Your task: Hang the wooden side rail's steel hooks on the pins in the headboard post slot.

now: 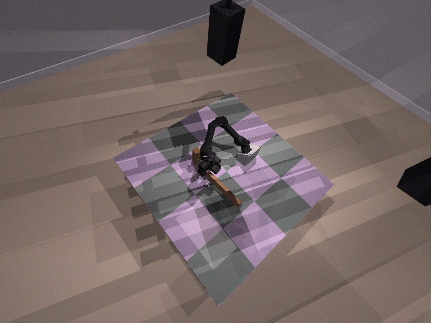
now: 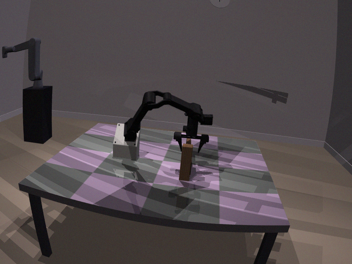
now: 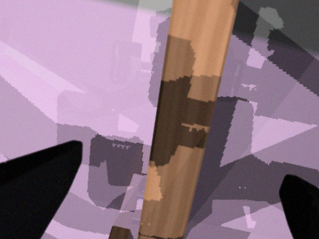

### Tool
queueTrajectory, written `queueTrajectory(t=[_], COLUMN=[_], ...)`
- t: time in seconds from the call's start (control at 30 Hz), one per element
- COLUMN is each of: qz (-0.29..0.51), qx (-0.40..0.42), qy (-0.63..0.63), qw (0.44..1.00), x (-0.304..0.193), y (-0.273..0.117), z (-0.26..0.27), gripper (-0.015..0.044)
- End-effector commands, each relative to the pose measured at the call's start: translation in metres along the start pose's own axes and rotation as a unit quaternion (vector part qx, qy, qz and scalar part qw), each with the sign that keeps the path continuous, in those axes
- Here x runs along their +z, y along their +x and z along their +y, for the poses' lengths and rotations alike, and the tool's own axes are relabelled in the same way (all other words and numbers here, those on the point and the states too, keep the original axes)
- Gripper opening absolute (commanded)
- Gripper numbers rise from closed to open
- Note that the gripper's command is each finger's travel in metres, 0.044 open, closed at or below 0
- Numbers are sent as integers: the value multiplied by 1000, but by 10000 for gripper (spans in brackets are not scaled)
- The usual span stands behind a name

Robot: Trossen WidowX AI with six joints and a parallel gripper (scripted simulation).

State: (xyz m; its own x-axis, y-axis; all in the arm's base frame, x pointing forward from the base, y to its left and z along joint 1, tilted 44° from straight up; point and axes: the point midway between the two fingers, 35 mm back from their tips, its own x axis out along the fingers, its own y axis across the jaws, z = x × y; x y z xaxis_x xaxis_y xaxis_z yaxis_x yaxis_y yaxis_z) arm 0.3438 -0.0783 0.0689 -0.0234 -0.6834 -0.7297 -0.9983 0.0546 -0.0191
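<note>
The wooden headboard post [image 1: 195, 155] [image 2: 186, 163] stands upright near the middle of the checkered table [image 1: 243, 250] [image 2: 250, 210]. The wooden side rail [image 1: 224, 190] [image 3: 189, 99] slopes from the post down to the table, and its far end [image 1: 237, 202] rests on the table top. The hooks and pins are hidden. In the exterior view only a bit of the rail [image 2: 188, 140] shows above the post's top. My gripper [image 1: 206, 172] [image 2: 189, 147] [image 3: 183, 167] is open and empty. It hangs just above the rail near the post, with one finger on each side and clear of the wood.
The arm's white base block [image 1: 249, 157] [image 2: 124, 145] stands behind the post. A black pedestal [image 1: 224, 31] [image 2: 36, 113] with a grey arm [image 2: 32, 57] stands on the floor beyond the table. A black box [image 1: 415, 181] is off to the right.
</note>
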Motion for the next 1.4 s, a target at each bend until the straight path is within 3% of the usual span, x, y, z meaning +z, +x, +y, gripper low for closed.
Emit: queueTrajectory(t=[0.0, 1.37], qz=[4, 5], qx=[3, 3], qy=[-3, -3], qw=[1000, 1000], x=[-1, -2], y=[7, 72], z=[1, 2], gripper=[440, 440])
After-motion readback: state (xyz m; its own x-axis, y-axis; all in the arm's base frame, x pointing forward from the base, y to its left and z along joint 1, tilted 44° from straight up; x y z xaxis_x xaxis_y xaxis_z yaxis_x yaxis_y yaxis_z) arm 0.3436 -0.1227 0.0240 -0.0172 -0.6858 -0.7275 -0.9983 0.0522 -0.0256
